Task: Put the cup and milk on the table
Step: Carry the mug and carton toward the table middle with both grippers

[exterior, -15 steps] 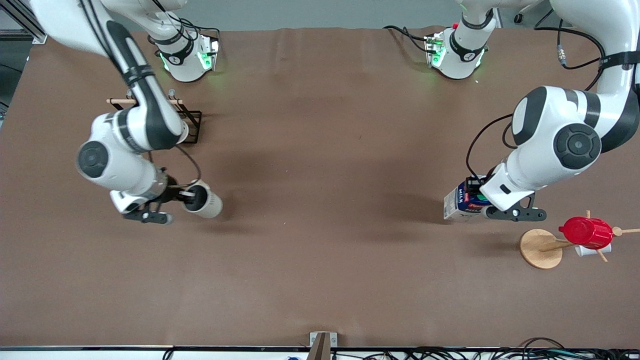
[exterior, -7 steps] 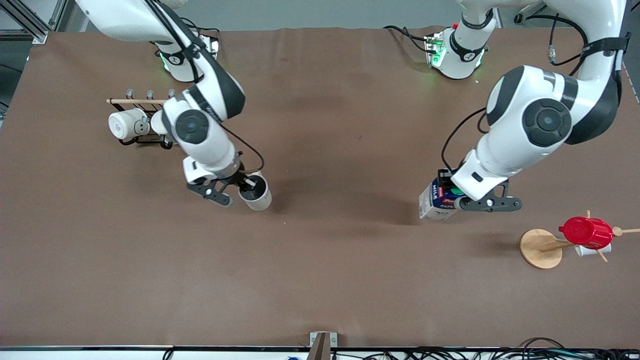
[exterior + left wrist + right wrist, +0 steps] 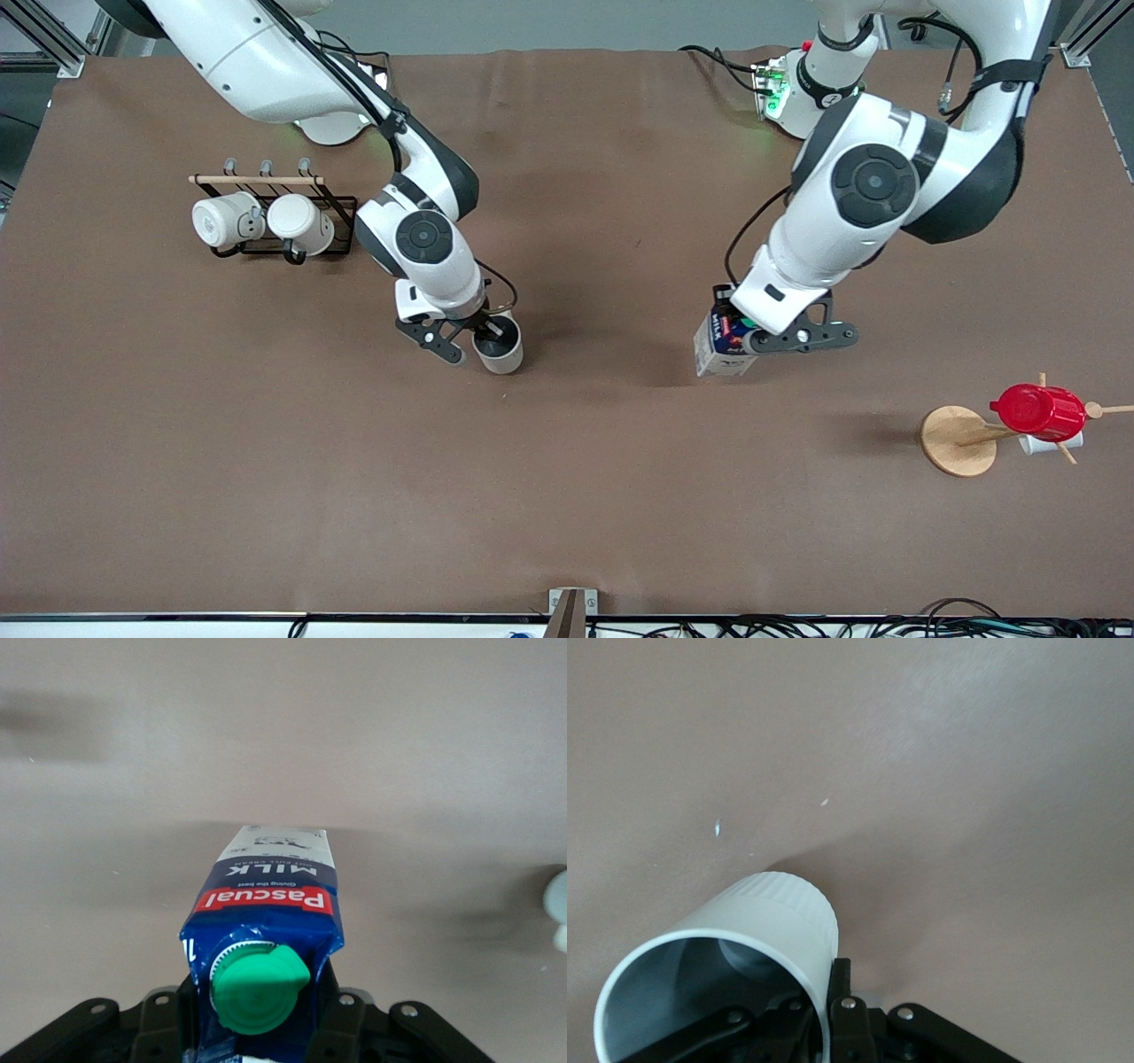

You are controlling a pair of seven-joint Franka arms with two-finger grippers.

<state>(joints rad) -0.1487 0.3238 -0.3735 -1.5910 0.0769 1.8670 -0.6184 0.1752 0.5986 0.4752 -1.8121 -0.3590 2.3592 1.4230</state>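
Right tool grips the cup by its rim; left tool clamps the milk, both over mid-tabletop. Best practice: lower each upright until the base seats flat, then release.

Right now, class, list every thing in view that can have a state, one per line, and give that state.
cup: upright, rim gripped by the right gripper, over the table
milk: cap on, held by the left gripper over the table
two white mugs: hanging on the rack
red cup: hung on the wooden stand
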